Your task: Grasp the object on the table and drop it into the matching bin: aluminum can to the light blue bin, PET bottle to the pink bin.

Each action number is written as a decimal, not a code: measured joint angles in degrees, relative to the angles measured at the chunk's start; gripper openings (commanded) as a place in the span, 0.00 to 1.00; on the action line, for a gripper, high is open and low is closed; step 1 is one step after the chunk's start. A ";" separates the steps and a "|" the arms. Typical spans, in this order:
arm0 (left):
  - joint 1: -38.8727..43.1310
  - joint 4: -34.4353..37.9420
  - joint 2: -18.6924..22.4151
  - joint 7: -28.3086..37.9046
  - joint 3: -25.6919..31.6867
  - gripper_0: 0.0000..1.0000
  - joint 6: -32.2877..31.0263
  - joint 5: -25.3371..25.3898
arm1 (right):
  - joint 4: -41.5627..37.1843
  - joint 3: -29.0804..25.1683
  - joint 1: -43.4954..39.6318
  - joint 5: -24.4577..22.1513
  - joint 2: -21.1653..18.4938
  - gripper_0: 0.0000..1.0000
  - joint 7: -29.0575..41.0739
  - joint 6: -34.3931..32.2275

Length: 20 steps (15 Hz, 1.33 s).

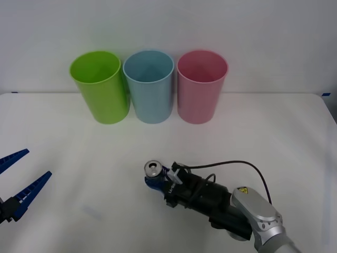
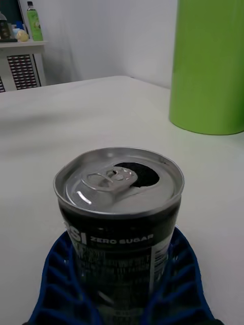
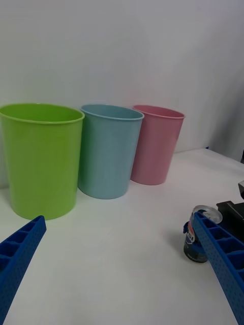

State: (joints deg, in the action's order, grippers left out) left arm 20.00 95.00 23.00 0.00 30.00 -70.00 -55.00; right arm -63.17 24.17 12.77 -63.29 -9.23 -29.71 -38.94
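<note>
The aluminum can point(image 1: 154, 168) is small and black with an opened pull-tab top, and it stands upright on the white table point(image 1: 79, 142) in front of the cups. My right gripper point(image 1: 156, 181) reaches in from the lower right, and its blue fingers point(image 2: 56, 274) press against both sides of the can point(image 2: 119, 203). The light blue bin point(image 1: 150, 89) stands at the back centre, the pink bin point(image 1: 200, 89) right of it. My left gripper point(image 1: 37, 164) hovers open at the table's left edge, far from the can point(image 3: 194, 249).
A lime green cup point(image 1: 102, 89) stands left of the light blue bin, the three touching in a row near the back wall. A black cable loops over the right arm. Bare tabletop lies between the can and the cups.
</note>
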 measured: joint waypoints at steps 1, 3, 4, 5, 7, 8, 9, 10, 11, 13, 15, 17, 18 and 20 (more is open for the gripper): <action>0.00 0.00 0.00 0.00 0.00 1.00 0.00 0.00 | 0.02 0.00 -0.01 0.03 0.00 0.00 0.00 0.00; 0.00 0.00 0.00 0.00 0.00 1.00 0.00 0.00 | 0.00 0.00 -0.09 0.64 0.00 0.00 -0.08 -0.03; 0.00 0.00 0.00 0.00 0.00 1.00 0.00 0.00 | 0.00 0.00 -0.10 1.10 0.00 0.00 -0.15 -0.12; 0.00 0.00 0.00 0.00 0.00 1.00 0.00 0.00 | 0.00 0.00 -0.13 1.77 -0.02 0.00 -0.31 -0.23; 0.00 0.00 0.00 0.00 0.00 1.00 0.00 0.00 | -0.93 0.00 -0.44 3.00 -0.48 0.00 -0.49 -0.46; 0.00 0.00 0.00 0.00 0.00 1.00 0.00 0.00 | -2.22 0.00 -0.91 3.51 -0.93 0.00 -0.43 -0.36; 0.00 0.00 0.00 0.00 0.00 1.00 0.00 0.00 | -4.17 0.00 -1.62 4.12 -1.50 0.00 -0.24 -0.08; 0.00 0.00 0.00 0.00 0.00 1.00 0.00 0.00 | -6.25 0.00 -2.40 4.38 -2.14 0.00 0.08 0.20; 0.00 0.00 0.00 0.00 0.00 1.00 0.00 0.00 | -8.18 0.00 -2.99 4.69 -2.77 0.00 0.50 0.39; 0.00 0.00 0.00 0.00 0.00 1.00 0.00 0.00 | -10.91 0.01 -3.85 6.24 -3.97 0.00 1.08 0.47; 0.00 0.00 0.00 0.00 0.00 1.00 0.00 0.00 | -14.14 0.01 -4.39 8.25 -5.56 0.00 1.62 0.50; 0.00 0.00 0.00 0.00 0.00 1.00 0.00 0.00 | -17.23 0.01 -4.59 10.19 -7.50 0.00 2.50 0.89; 0.00 0.00 0.00 0.00 0.00 1.00 0.00 0.00 | -19.04 0.01 -4.59 11.48 -8.82 0.00 3.08 1.27; 0.00 0.00 0.00 0.00 0.00 1.00 0.00 0.00 | -22.46 -0.01 -4.59 13.47 -11.41 0.00 5.54 2.23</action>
State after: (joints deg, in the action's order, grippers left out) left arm 20.00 95.00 23.00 0.00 30.00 -70.00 -55.00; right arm -85.63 24.15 8.18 -49.82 -20.64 -24.16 -36.70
